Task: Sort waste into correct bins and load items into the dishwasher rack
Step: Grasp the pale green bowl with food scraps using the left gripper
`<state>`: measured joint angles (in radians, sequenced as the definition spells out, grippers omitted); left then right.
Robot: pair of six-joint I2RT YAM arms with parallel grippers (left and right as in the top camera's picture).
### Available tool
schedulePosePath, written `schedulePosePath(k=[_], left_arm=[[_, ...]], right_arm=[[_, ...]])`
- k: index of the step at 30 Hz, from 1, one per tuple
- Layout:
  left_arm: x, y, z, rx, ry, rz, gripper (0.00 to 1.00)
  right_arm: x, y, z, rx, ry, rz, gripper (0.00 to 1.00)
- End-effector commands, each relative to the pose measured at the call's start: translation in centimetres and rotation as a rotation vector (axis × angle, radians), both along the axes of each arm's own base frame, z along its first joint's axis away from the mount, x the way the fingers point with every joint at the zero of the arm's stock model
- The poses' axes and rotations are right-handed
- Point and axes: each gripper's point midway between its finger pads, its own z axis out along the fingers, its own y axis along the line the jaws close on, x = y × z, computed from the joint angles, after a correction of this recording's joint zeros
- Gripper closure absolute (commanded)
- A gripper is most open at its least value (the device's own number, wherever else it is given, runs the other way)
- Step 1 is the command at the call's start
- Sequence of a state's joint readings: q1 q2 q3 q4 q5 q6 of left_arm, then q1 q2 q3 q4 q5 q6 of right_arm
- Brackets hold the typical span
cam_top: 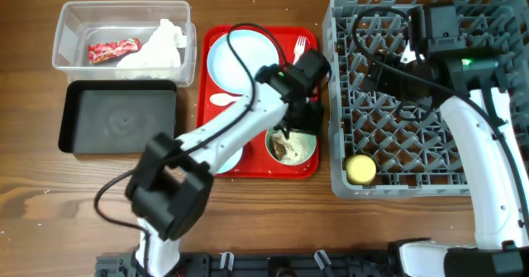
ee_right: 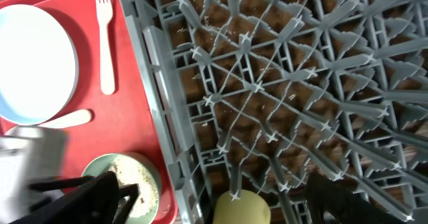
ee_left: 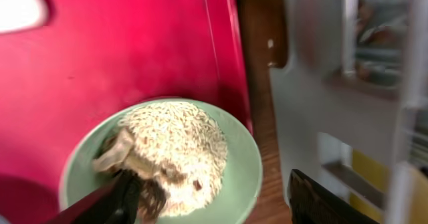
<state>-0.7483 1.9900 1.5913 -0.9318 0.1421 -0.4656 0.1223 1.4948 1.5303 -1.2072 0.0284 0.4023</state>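
A pale green bowl (cam_top: pixel 304 153) holding rice-like food scraps (cam_top: pixel 288 148) sits at the front right corner of the red tray (cam_top: pixel 216 41). My left gripper (cam_top: pixel 299 121) is open right over it. In the left wrist view one finger is above the scraps (ee_left: pixel 177 140) inside the bowl (ee_left: pixel 241 164) and the other is outside its right rim, so the gripper (ee_left: pixel 221 200) straddles the rim. My right gripper (cam_top: pixel 382 72) is open and empty above the grey dishwasher rack (cam_top: pixel 488 178). The yellow cup (cam_top: pixel 360 169) lies in the rack's front left corner.
The light blue plate (cam_top: pixel 223 58), white fork (cam_top: pixel 300 44) and spoon (cam_top: pixel 223 100) lie on the red tray. The clear tub (cam_top: pixel 70 16) holds the red wrapper (cam_top: pixel 111 50) and the napkin (cam_top: pixel 161 47). The black tray (cam_top: pixel 120 120) is in front of it.
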Motion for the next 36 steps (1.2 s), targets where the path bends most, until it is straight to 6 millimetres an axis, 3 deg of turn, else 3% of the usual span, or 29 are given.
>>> schedulePosePath(k=[1,6,10,16,27,30,33,36], left_arm=[[0.1,-0.3,-2.7,0.049,0.027,0.036,0.29],[-0.2,-1.2,-4.5,0.06,0.037,0.016,0.32],[-0.4,-1.4,-4.8,0.063,0.037,0.008,0.38],[-0.5,-0.2,-5.0,0.122,0.032,0.007,0.39],[-1.1,0.1,-5.1,0.141,0.046,-0.018,0.96],[-1.2,0.0,-5.0,0.14,0.045,-0.023,0.96],[-1.2,0.0,-4.3,0.138,0.044,-0.022,0.96],[-0.8,-0.1,-0.3,0.109,0.012,-0.024,0.96]], right_arm=[[0.3,-0.8,0.5,-0.031,-0.02,-0.012,0.09],[0.3,-1.0,0.5,-0.044,-0.021,-0.009,0.1],[0.2,-1.0,0.5,-0.05,-0.017,0.006,0.09],[0.0,-1.0,0.4,-0.053,-0.006,0.008,0.09],[-0.1,-1.0,0.4,-0.063,-0.004,0.033,0.09],[-0.1,-1.0,0.4,-0.066,-0.003,0.038,0.1],[-0.1,-1.0,0.4,-0.066,-0.003,0.04,0.09],[-0.1,-1.0,0.4,-0.073,-0.003,0.056,0.09]])
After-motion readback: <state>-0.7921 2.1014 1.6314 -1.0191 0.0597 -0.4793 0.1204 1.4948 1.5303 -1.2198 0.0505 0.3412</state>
